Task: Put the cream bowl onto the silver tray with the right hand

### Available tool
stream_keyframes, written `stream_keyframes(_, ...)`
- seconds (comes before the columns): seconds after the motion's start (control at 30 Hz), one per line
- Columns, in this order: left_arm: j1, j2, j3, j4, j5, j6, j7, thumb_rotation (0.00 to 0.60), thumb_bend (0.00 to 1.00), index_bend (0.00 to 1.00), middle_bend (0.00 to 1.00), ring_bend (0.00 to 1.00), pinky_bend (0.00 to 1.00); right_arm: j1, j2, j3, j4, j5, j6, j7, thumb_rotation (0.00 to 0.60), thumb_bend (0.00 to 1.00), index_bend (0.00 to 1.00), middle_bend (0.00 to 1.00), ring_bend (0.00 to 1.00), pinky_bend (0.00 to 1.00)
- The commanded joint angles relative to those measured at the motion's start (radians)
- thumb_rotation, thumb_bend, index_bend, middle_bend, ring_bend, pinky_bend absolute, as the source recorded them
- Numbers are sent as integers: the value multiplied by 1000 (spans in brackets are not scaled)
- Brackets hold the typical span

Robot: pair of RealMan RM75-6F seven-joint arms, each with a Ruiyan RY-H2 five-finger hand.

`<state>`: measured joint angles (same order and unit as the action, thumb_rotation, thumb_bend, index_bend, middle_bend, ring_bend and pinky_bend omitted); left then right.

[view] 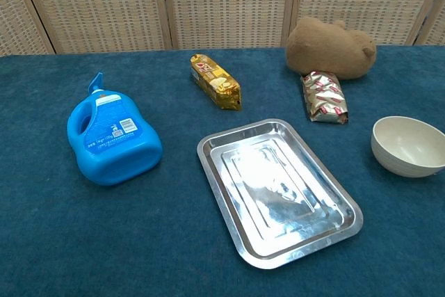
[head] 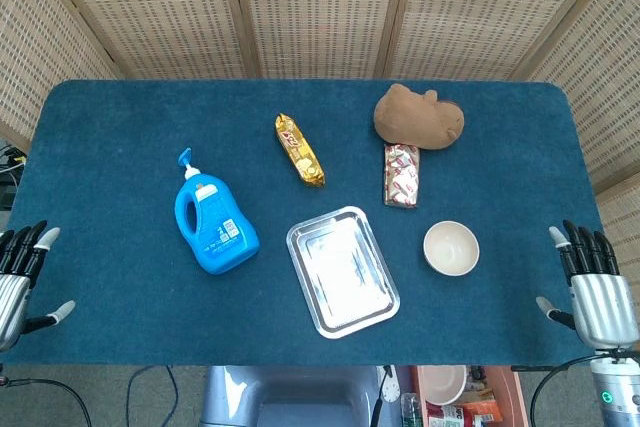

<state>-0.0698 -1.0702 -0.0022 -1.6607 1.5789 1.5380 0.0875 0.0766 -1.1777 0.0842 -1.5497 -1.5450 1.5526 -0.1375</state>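
The cream bowl (head: pixel 451 248) (view: pixel 408 146) stands upright and empty on the blue cloth, just right of the silver tray (head: pixel 342 270) (view: pixel 277 188), apart from it. The tray is empty. My right hand (head: pixel 593 287) hovers at the table's right front corner, fingers spread and holding nothing, well to the right of the bowl. At the left front corner my left hand (head: pixel 20 275) is likewise open and empty. Neither hand shows in the chest view.
A blue detergent bottle (head: pixel 213 222) (view: pixel 112 133) lies left of the tray. Behind it are a gold snack pack (head: pixel 299 150) (view: pixel 215 81), a red-white wrapped pack (head: pixel 402 174) (view: pixel 324 97) and a brown plush toy (head: pixel 418 117) (view: pixel 331 49). Wicker screens stand behind the table.
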Motion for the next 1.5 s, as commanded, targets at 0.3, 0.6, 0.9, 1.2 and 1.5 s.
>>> stream_keyframes(0.3,-2,-25,-6,14,9,7,20,600,0,0,0,0,0,79,-18,-54,51,-48,-167,87,600,0,1,0,0,0)
stream_keyframes(0.6,-22,-63,-33,39,-37,-25,56,600,0,0,0,0,0,222,-132,-39,216,-61,-344,90,600,0,193,0,0,0)
stream_keyframes(0.9,-38,-92,-49,55,-92,-66,108,600,0,0,0,0,0,280,-199,-43,300,-40,-426,101,600,89,419,0,0,0)
stream_keyframes(1.2,-47,-104,-56,64,-119,-86,123,600,0,0,0,0,0,304,-249,-60,395,-28,-453,134,600,245,473,0,0,0)
stream_keyframes(1.5,-48,-106,-54,63,-123,-86,126,600,0,0,0,0,0,310,-271,-75,440,-58,-402,168,600,334,638,0,0,0)
